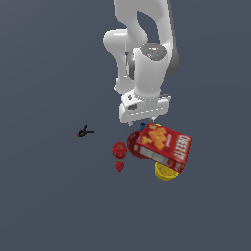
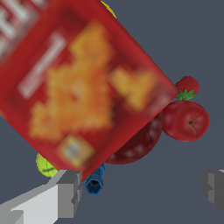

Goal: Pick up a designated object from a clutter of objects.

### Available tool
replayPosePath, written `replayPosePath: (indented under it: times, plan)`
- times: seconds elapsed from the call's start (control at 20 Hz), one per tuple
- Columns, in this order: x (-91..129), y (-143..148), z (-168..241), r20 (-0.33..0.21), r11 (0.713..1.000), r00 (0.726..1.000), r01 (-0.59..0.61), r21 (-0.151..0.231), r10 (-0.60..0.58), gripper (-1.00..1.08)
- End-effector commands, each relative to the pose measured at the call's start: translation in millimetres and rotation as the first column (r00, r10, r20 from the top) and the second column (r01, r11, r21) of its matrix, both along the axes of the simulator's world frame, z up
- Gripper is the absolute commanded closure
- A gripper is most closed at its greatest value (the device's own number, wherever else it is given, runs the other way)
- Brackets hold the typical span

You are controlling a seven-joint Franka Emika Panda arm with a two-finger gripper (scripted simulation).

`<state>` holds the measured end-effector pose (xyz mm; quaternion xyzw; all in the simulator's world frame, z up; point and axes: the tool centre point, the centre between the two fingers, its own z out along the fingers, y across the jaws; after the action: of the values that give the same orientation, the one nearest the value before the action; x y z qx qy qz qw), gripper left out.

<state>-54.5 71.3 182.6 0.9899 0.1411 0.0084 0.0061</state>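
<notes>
Beside blue piece (image 2: 94, 181): cracker box (image 2: 78, 83).

A simulated test scene: featureless grey floor (image 1: 44, 206), rendered arm (image 1: 147, 54) and scattered household objects.

I'm getting a high, distant exterior view; my wrist camera is looking close down; both are sharing the cracker box (image 1: 164, 145) (image 2: 78, 83).
</notes>
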Motion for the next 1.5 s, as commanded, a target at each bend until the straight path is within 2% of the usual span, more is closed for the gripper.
replayPosePath:
  times: [0.0, 0.35, 0.65, 0.9, 1.45]
  plan:
    - [-15.6, 6.7, -21.7, -0.003, 1.000, 1.000, -0.029, 0.001, 0.029, -0.92]
    - [-54.9, 19.4, -64.8, -0.012, 0.996, 0.996, -0.092, 0.005, 0.092, -0.92]
    - [-76.6, 24.5, -83.8, -0.017, 0.992, 0.992, -0.123, 0.008, 0.123, -0.92]
    - [-83.9, 26.0, -89.6, -0.018, 0.991, 0.991, -0.134, 0.010, 0.134, -0.92]
    - [-84.2, 25.9, -107.0, -0.019, 0.991, 0.991, -0.133, 0.010, 0.133, -0.92]
